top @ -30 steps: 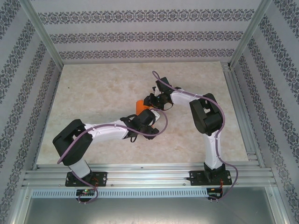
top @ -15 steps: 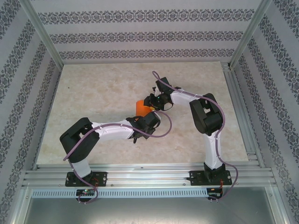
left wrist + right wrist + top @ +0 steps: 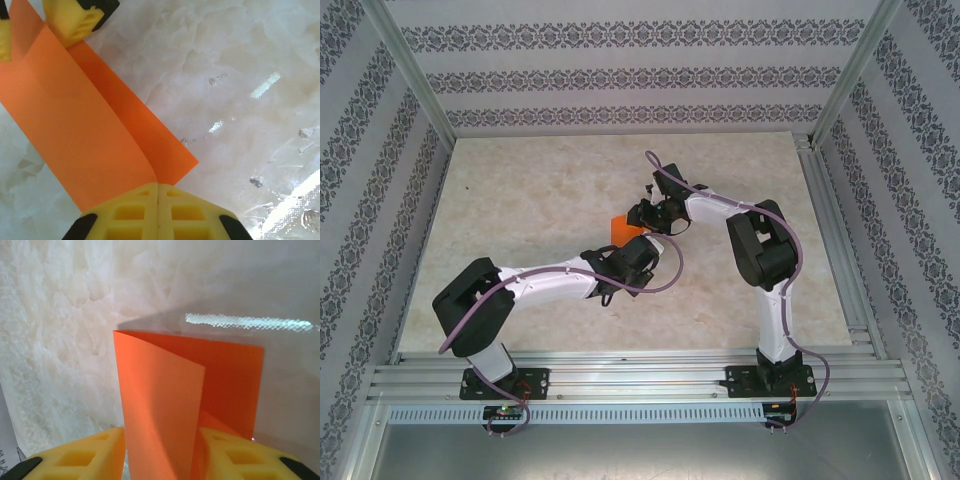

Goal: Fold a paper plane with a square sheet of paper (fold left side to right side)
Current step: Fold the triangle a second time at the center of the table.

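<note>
Pinching orange paper [image 3: 85, 125]; left gripper [image 3: 158, 192] clamped.

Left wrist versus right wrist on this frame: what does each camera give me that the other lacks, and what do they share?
Left wrist: the left tool shut on one end of the square sheet of paper, right where its crease ends, with the right tool straddling the far end. Right wrist: the sheet standing up between the right tool's spread fingers, one flap folded in front of the other. Both: the orange sheet, partly folded, and the pale marble table.
</note>
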You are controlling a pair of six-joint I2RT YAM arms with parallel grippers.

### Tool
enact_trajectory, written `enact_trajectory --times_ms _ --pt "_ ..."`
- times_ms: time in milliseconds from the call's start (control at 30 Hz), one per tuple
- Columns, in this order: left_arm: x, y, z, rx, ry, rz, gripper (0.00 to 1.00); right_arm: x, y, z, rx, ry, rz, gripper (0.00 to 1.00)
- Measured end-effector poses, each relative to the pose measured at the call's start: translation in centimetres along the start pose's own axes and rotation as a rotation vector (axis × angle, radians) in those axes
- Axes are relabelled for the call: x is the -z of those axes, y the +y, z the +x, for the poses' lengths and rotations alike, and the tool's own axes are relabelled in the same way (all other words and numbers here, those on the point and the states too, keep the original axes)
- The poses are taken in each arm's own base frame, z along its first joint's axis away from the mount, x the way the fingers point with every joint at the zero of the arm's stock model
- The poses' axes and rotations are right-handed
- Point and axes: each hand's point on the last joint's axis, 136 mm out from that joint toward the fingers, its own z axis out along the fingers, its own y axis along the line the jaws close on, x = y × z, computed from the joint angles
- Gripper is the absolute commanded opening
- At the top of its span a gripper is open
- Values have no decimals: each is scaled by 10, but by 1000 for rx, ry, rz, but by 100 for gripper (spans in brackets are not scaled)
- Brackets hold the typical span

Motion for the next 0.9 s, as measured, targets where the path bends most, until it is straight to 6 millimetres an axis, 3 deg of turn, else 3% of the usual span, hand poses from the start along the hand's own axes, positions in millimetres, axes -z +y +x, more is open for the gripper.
enact_trajectory --times_ms 267,433,667,900 --pt "2 4 7 72 6 72 0 21 12 -8 32 -35 -18 51" --pt "7 17 4 170 -28 135 0 38 5 -13 26 -68 -12 56" --pt "5 33 4 290 -59 227 0 74 -18 3 -9 -114 0 34" --pt "5 47 -2 346 -88 262 0 52 -29 60 -25 -23 11 13"
